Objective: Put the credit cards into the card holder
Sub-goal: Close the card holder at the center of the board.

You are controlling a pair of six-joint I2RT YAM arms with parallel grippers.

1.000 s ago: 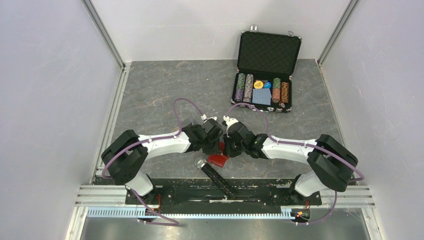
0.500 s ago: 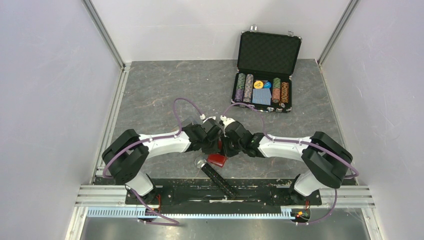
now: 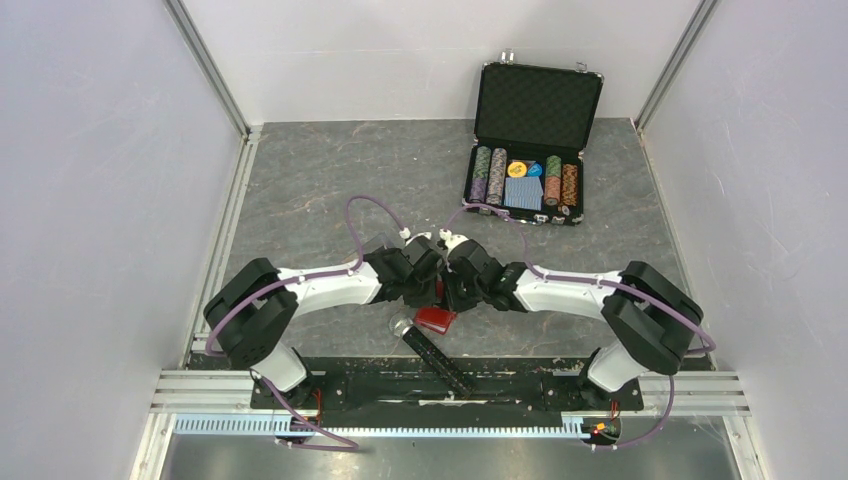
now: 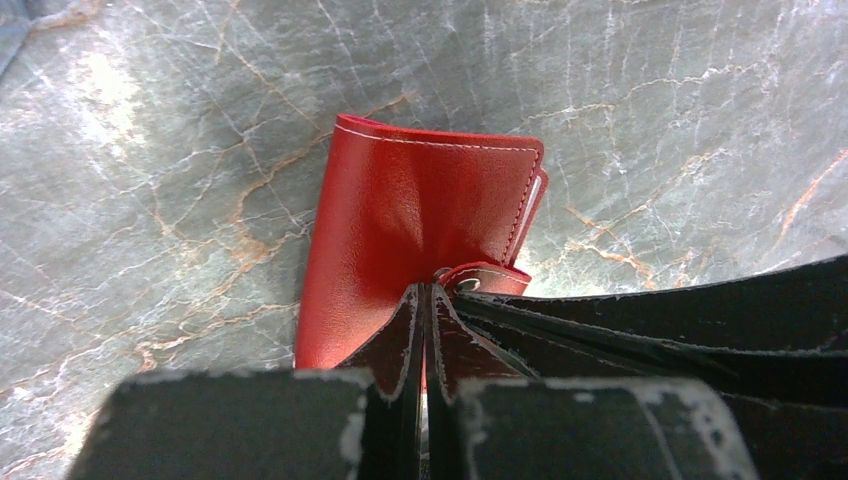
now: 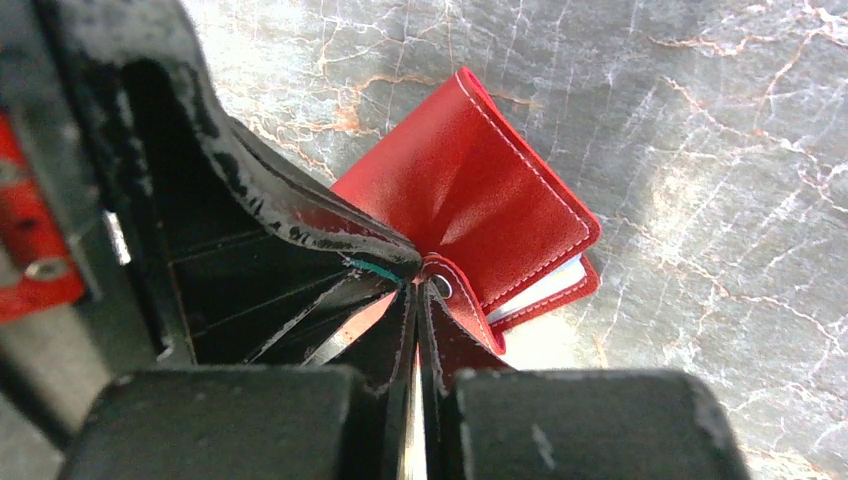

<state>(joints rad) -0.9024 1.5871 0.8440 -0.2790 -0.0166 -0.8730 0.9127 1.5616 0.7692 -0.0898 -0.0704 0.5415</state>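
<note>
— Grey marbled tabletop [image 3: 320,180], white walls all round, and both arms nose to nose low in the middle of the overhead view. What have we got?

— Red leather-like folding card holder [image 4: 400,210], folded over and lying flat on the stone. The left claw [image 4: 425,292] has its fingers pressed together, tips touching the cover right beside the closing tab [image 4: 488,278]. Whether it's pinching anything, I can't tell.

— And the other one?

— The right claw [image 5: 415,292] is pressed together too. Its tips are at the tab's snap, with the tab just right of them in its own view. The card holder fans out toward the upper right of that frame.

— Any credit cards?

— None loose that I can see. A pale edge shows between the covers, but card or sleeve, I can't say.

— So the step?

— Tab work, I'd judge. To do it well, one claw pins the cover flat while the other handles only the tab, low and slow. That way the card holder won't skate or spring open.

— Anything nearby?

— An open black poker-chip case [image 3: 530,140], well apart in the upper right.
</note>
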